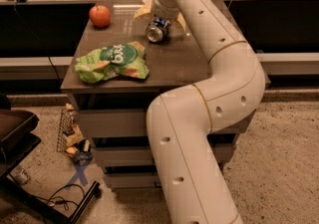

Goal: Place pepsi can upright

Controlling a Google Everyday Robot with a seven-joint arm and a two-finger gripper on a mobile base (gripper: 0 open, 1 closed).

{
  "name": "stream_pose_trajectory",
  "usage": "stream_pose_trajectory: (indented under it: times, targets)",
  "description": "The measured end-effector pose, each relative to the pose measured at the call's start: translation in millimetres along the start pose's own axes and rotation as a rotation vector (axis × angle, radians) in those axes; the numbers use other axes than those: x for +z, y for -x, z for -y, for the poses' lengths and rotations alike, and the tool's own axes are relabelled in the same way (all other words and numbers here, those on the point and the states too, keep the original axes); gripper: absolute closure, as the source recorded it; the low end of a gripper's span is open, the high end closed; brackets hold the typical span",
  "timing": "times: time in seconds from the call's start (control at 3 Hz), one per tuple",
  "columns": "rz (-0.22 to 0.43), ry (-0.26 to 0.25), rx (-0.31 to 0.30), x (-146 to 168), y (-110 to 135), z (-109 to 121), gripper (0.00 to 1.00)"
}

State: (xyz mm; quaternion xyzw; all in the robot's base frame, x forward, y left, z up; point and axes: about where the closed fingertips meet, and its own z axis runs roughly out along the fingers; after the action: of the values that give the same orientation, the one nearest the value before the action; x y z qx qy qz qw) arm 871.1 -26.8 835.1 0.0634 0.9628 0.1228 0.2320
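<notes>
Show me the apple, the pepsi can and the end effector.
apple [99,16], camera view, its red side.
pepsi can [155,32], camera view, its silver end.
end effector [163,17], camera view, tip just above the can.

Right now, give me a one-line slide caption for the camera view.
Gripper at the tipped pepsi can on the table, apple and green chip bag nearby.
</notes>
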Motion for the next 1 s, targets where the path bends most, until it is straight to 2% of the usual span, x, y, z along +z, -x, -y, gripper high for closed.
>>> stream_pose_trajectory:
  times: [0.33, 0.67, 1.0]
  targets:
    - [-0.004, 0.0, 0.0, 3.3, -1.1, 0.3, 0.25]
    - [-0.01, -0.001, 0.0, 8.1, -2.8, 0.2, 0.56]
    - [-0.01, -0.001, 0.0, 6.5, -2.0, -0.3, 0.78]
